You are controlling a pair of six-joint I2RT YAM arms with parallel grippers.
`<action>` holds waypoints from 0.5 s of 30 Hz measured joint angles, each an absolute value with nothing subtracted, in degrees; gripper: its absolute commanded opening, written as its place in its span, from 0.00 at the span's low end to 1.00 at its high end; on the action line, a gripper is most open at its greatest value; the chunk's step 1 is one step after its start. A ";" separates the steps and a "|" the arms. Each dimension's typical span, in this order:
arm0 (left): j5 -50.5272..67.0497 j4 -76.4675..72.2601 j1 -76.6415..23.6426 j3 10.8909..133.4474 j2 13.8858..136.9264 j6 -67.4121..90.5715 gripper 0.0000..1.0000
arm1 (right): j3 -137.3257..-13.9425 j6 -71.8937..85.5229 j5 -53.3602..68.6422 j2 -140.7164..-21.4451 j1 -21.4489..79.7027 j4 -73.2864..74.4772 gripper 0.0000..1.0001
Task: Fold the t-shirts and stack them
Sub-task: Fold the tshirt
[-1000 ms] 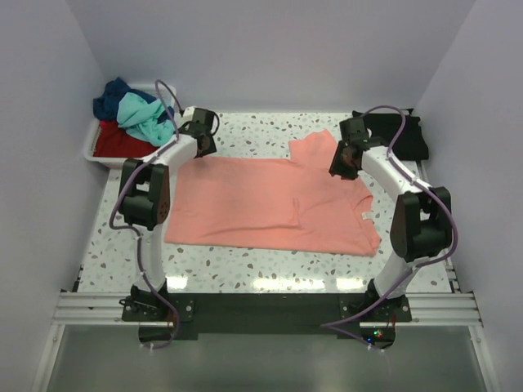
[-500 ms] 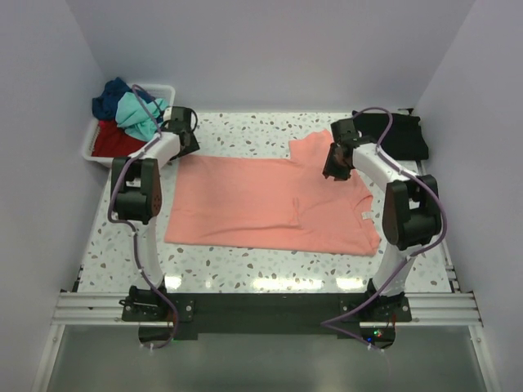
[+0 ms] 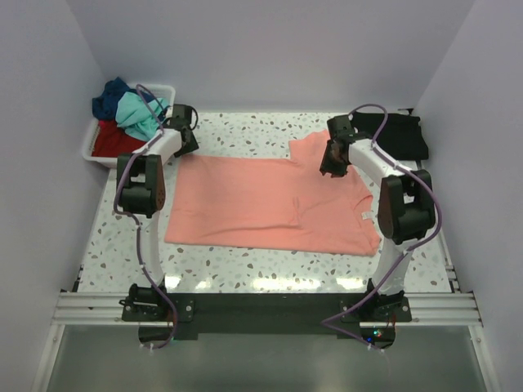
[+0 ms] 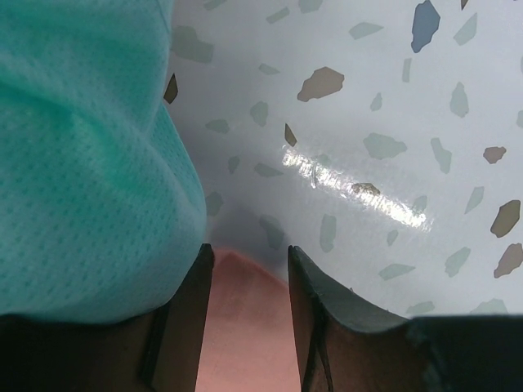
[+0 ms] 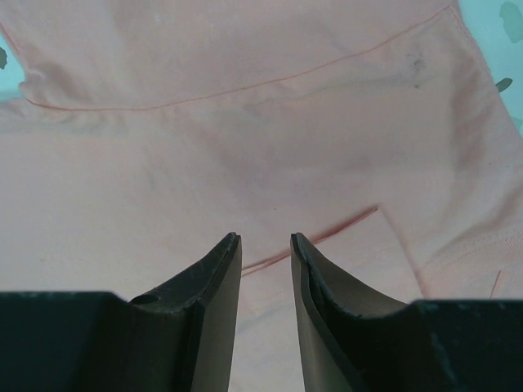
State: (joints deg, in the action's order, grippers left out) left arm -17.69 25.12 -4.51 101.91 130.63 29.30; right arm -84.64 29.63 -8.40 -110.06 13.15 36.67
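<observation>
Your left tool (image 4: 248, 255) stands part-spread, with the far-left corner of the salmon-pink t-shirt (image 3: 270, 200) showing in the gap and the teal t-shirt (image 4: 82, 163) just beside it. Your right tool (image 5: 265, 238) is narrowly spread over the pink cloth and pinches nothing. The pink shirt lies flat on the tabletop (image 3: 245, 135), its long axis left to right, hem to the left. The small white tag (image 3: 362, 214) near its right edge is unreadable.

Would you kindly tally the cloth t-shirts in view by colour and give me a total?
Salmon-pink cloth t-shirt, spread on the speckled table: 1
Black cloth t-shirt, far right: 1
Teal cloth t-shirt, in the white plastic bin: 1
Navy blue cloth t-shirt, same bin: 1
Red cloth t-shirt, same bin: 1
Total: 5
</observation>
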 measured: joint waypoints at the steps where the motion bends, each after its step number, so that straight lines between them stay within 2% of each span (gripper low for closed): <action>1: -17.74 25.39 -4.51 102.04 130.63 29.30 0.47 | -84.88 29.63 -8.43 -110.34 13.19 36.67 0.34; 15: -20.43 29.34 -4.71 102.04 130.63 30.00 0.45 | -86.50 30.00 -8.49 -112.73 13.50 37.85 0.34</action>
